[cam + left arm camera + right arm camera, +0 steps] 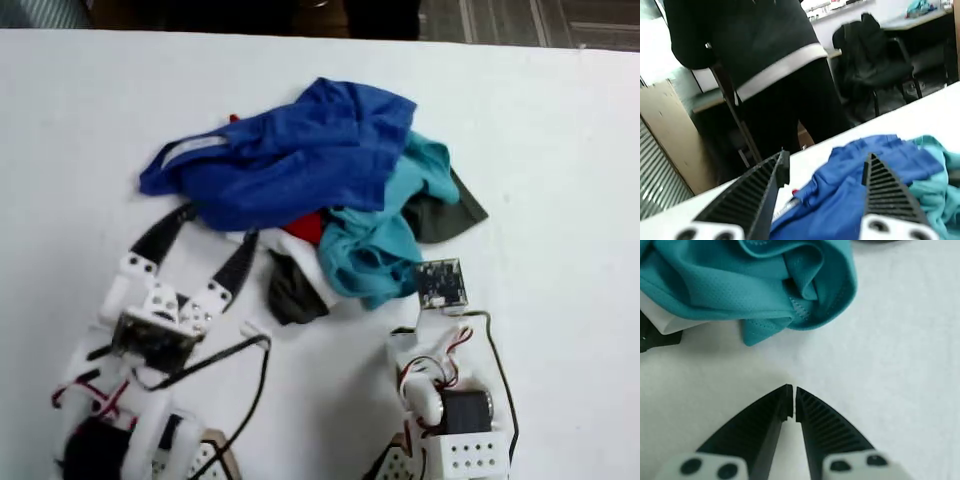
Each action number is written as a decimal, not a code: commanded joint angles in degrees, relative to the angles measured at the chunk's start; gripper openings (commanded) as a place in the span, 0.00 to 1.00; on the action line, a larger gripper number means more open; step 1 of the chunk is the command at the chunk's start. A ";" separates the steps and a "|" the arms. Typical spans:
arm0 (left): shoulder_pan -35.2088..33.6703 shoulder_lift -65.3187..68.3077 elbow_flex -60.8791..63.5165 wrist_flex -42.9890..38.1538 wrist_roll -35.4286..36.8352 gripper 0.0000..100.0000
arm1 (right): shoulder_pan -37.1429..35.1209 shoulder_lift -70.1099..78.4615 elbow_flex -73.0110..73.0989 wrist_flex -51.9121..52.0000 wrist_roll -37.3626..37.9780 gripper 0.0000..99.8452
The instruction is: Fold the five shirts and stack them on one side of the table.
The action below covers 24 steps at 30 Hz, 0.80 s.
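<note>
Left gripper [220, 225]: jaws spread wide, nothing between them. It sits at the near left part of the desk [80, 130], its tips at the near edge of the blue shirt [300, 150]. In the left wrist view the same gripper [826, 155] frames the blue cloth; whether a finger touches it I cannot tell.

Right gripper [793, 388]: jaws closed tip to tip, holding nothing, just above bare desk top and short of the teal shirt [750, 285]. The right arm [440, 400] stands at the near edge, right of centre.

Shirts: all in one unfolded heap around mid-desk.
- The blue shirt is on top, spread toward the left.
- The teal shirt lies under its right side, bunched toward the near edge.
- A red shirt [305, 228] shows as a patch between blue and teal.
- A black shirt [295, 290] sticks out on the near side.
- A dark grey shirt [450, 210] pokes out at the heap's right.
</note>
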 commanded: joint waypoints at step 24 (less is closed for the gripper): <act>2.55 88.26 -46.90 10.20 1.14 0.26 | 0.40 -0.66 0.26 0.48 0.35 0.02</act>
